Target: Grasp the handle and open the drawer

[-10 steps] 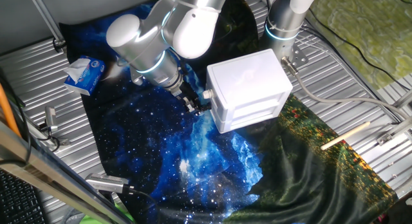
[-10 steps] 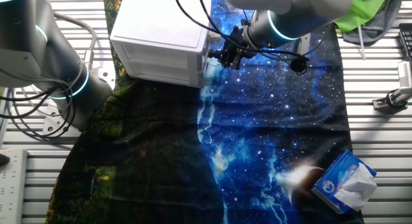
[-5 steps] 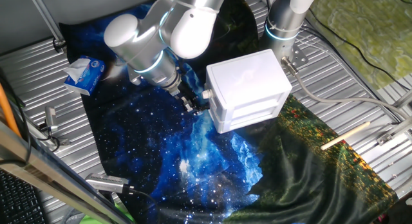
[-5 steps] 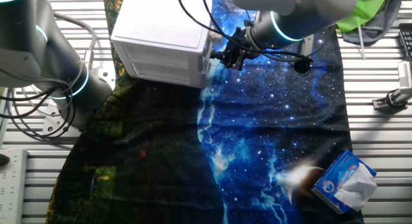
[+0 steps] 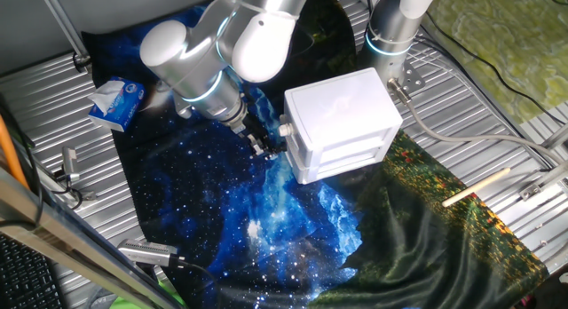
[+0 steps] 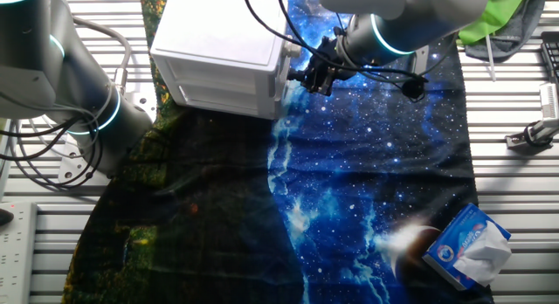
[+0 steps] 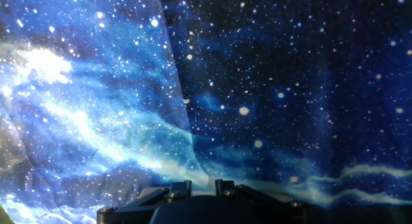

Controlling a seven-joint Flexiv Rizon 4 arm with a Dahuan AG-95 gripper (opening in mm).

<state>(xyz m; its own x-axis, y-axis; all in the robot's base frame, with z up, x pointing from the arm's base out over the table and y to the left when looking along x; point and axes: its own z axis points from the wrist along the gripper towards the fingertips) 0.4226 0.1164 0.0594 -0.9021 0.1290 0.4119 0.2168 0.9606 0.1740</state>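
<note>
Light, stiff plastic drawer [image 5: 293,142]; take the small slick handle [image 5: 285,129] squarely. Tool [image 5: 266,147] around it; opening can't be judged.

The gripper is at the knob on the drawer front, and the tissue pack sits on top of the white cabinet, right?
Not quite. The gripper is at the handle of the drawer, but the tissue pack lies on the edge of the starry cloth, well away from the cabinet. Both fixed views show it.

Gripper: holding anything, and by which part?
The drawer, apparently, by its handle: the gripper is closed on it; hand view shows only cloth.
</note>
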